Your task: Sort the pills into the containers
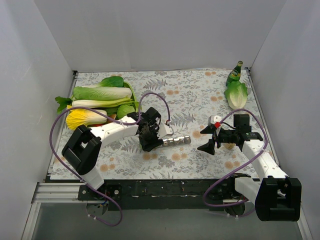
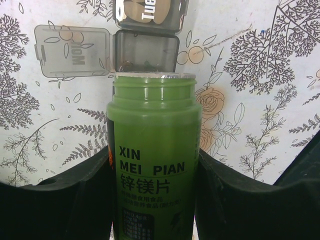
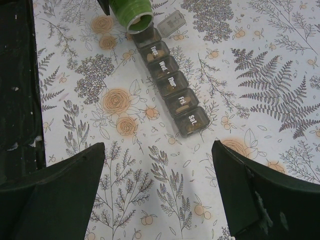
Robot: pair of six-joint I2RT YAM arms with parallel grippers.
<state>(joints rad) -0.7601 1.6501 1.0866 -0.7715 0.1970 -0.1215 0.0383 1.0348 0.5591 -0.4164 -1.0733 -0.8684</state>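
Note:
The grey pill container strip (image 1: 176, 141) lies mid-table, with closed lids marked Tue to Sat in the right wrist view (image 3: 171, 82). Its end compartment (image 2: 146, 51) is open, with the lid marked Mon (image 2: 72, 51) flipped to the side. My left gripper (image 1: 149, 138) (image 2: 152, 170) is shut on a green pill bottle (image 2: 152, 115), tilted with its open mouth at that open compartment. The bottle also shows in the right wrist view (image 3: 129, 10). Tan pills show through the Tue lid (image 2: 150, 14) and the Fri lid (image 3: 183, 103). My right gripper (image 1: 209, 140) (image 3: 157, 150) is open and empty, right of the strip.
Green and yellow leafy cabbages (image 1: 100, 97) lie at the back left. A tall green glass bottle (image 1: 234, 74) and a lettuce leaf (image 1: 236, 94) stand at the back right. White walls enclose the floral tablecloth (image 1: 190, 95).

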